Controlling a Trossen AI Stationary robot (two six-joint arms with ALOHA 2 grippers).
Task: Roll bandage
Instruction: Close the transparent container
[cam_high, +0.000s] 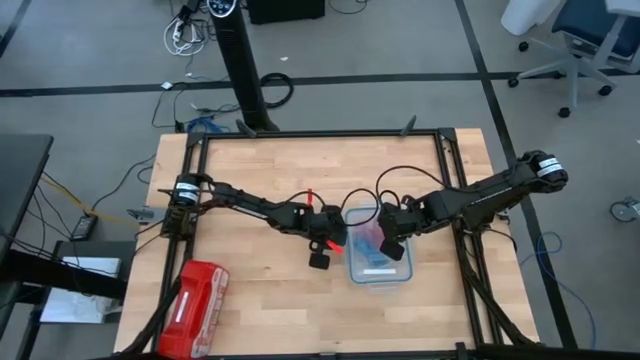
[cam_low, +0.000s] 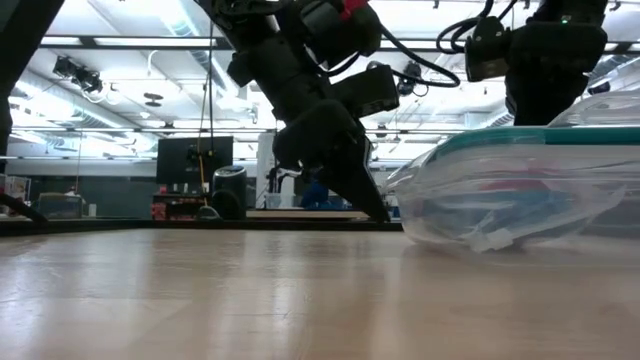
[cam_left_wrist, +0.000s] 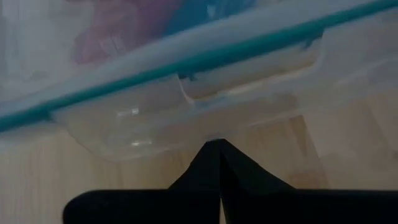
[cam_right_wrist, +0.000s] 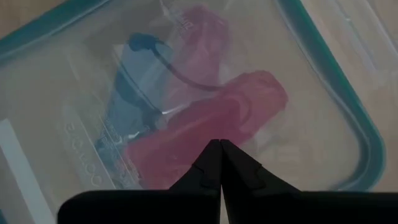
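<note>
Clear plastic, teal-rimmed: in the high view a lidded container is sitting right of centre on the wooden tabletop, with the blue bandage and red-pink rolls lying inside. The right end effector is hanging over the lid's upper right part, fingers pressed together, holding nothing. The left end effector is standing just off the container's left wall, likewise closed and empty. A red zip pouch is lying at lower left, well apart.

In the low view the left end effector is pointing down to the tabletop beside the container; blue and red are showing dimly through the wall.

In the left wrist view the closed fingertips are facing the container's side latch tab under the teal rim.

In the right wrist view the closed tips are hovering over the lid; the bandage, soft and crumpled, is lying beyond and beside them, its long axis running roughly along the rolls.

Judgement: the right arm is nearer, but the lid is barring access.
</note>
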